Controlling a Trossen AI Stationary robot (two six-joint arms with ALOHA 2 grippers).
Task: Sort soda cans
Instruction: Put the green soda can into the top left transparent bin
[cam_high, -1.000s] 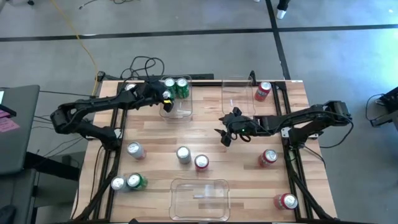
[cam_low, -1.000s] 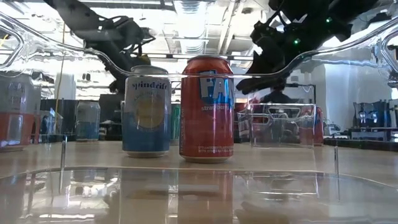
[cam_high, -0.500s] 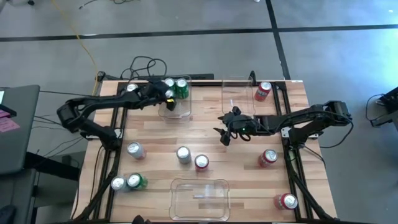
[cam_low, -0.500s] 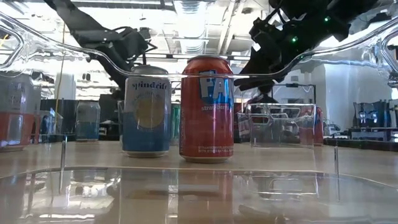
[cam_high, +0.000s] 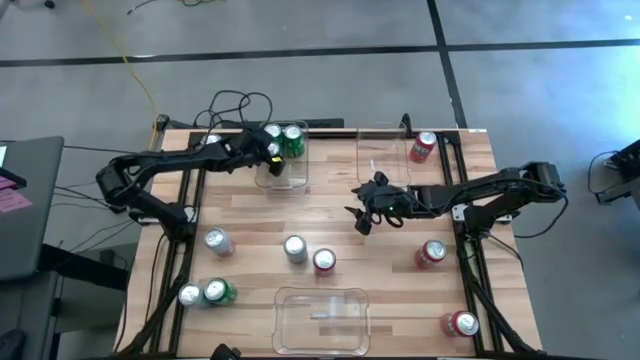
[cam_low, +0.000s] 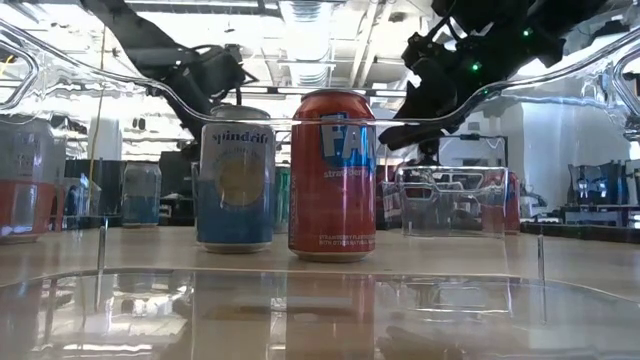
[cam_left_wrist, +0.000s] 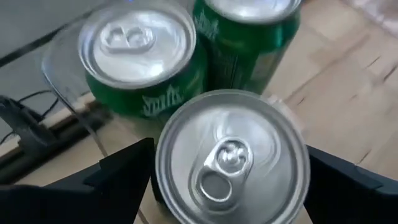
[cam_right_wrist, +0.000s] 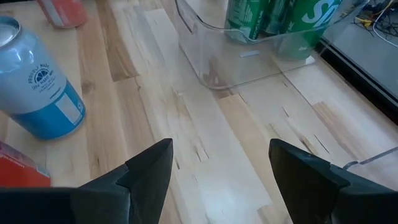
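At upper left of the wooden surface (cam_high: 330, 215), the left hand (cam_high: 262, 154) straddles, fingers spread, a silver-topped can (cam_left_wrist: 231, 158) beside two green cans (cam_high: 284, 139) in a clear bin (cam_high: 290, 180); the right hand (cam_high: 362, 212) hovers open mid-surface.

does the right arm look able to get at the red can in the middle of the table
Probably yes. The right gripper hangs open over bare wood, and the red can stands just ahead of it, with only a silver can on its far side.

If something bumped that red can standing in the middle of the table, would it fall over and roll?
Probably it would tip. The red can stands upright, tall on a narrow base. Once down, its round body would likely roll on the smooth wooden table. Its weight cannot be judged.
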